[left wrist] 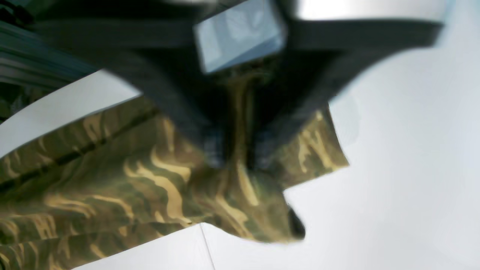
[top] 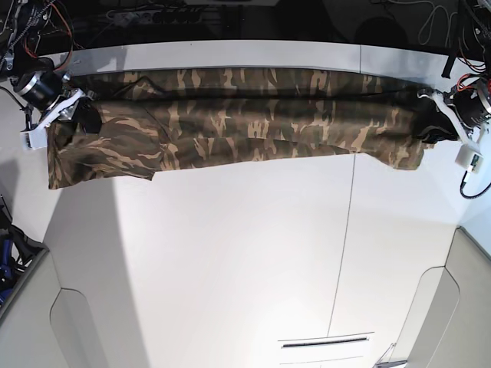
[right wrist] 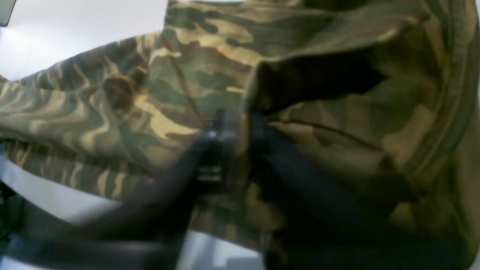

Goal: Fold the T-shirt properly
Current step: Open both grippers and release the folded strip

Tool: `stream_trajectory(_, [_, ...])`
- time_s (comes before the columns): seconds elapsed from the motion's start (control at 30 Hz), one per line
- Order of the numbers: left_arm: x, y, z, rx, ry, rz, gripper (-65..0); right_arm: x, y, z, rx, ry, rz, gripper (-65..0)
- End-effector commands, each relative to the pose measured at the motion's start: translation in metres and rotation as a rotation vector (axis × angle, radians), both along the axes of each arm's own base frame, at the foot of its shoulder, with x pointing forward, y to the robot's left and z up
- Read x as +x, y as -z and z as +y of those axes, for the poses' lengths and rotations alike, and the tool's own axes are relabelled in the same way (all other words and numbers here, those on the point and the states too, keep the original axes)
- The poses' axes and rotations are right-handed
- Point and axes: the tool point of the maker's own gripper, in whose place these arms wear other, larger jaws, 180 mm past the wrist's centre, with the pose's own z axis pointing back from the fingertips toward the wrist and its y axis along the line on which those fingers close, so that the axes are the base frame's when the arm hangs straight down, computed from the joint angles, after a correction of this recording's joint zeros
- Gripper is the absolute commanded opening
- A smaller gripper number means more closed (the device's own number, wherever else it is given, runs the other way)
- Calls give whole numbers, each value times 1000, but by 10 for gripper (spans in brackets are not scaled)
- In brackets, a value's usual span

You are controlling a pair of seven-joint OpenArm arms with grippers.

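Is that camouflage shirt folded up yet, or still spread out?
Partly folded: the T-shirt stretches in a long narrow band across the table, pinched at each end by the left gripper and right gripper.

Both claws [left wrist: 234,159] [right wrist: 240,150] clamped, arms outstretched

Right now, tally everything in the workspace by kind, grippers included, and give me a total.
T-shirt, camouflage, stretched between the arms: 1
Grippers: 2, the left gripper and the right gripper, each pinching the cloth
White table: 1
Total: 4
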Motion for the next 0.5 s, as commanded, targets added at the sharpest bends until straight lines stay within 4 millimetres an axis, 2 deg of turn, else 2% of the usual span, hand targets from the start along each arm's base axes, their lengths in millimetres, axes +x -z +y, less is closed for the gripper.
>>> stream_trajectory(0.0, [6,-12,2,9,14,-40,-418,9,-12,-5,-5,5,-51,-392])
stream_trajectory(0.03, [7,-13,2,8,14,-43,-399,9,-13,-6,-5,9,-53,-375])
stream_trajectory(0.13, [9,-22,7,-13,-13,-75,-394,13,-20,-15,-14,32,-73,-376])
stream_trajectory(0.3, [8,-52,38,-65,-158,-192,-394,19,-48,-41,4,119,-163,-388])
stream_trajectory(0.37, [4,-59,48,-87,-213,-226,-393,20,-58,-49,-15,139,-189,-446])
stream_trajectory(0.47, [0,-62,52,-108,-246,-242,-302,25,-67,-49,1,134,-208,-640])
